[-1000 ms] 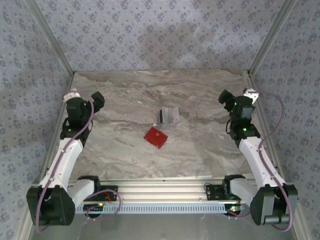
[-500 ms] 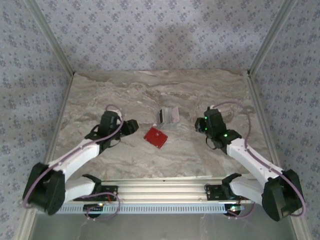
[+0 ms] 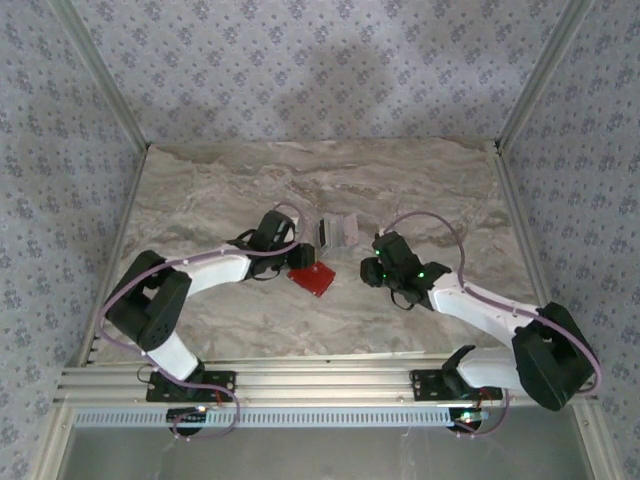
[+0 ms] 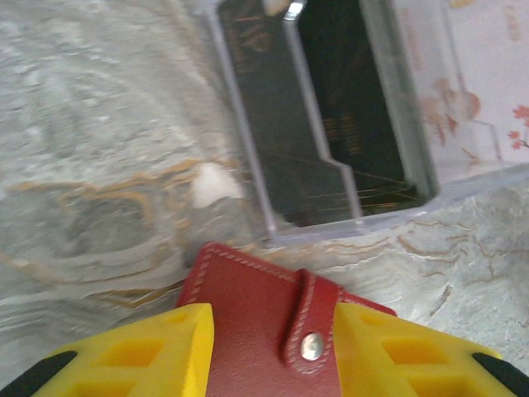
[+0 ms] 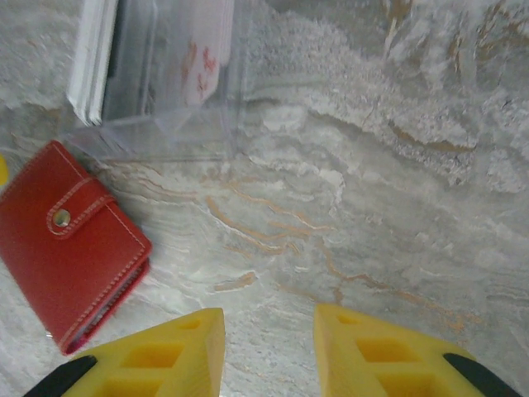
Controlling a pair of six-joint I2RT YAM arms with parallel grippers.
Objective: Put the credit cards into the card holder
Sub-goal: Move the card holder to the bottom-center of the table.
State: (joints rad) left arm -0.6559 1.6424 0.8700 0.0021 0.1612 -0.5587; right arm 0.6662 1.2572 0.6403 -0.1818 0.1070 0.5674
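The card holder [image 3: 313,277] is a shut red wallet with a snap strap, lying flat mid-table. My left gripper [image 3: 292,263] hangs over its left corner. In the left wrist view the card holder [image 4: 256,322] lies between the two yellow fingers of the left gripper [image 4: 273,313], which stand apart, and its edges run under both. The credit cards [image 3: 338,232] stand in a clear plastic case just behind: a dark card [image 4: 331,124] and a pale floral card [image 4: 475,83]. My right gripper [image 3: 368,271] is open over bare marble, right of the card holder [image 5: 70,248].
The clear case [image 5: 178,83] holds a white stack of cards [image 5: 92,58] at its left end and nearly touches the wallet's far edge. The marble tabletop [image 3: 200,190] is walled by patterned panels. An aluminium rail [image 3: 320,385] runs along the near edge.
Both arms have swung in from the table's outer sides to the centre, the left onto the wallet, the right beside it. Both pairs of jaws have narrowed from wide open.
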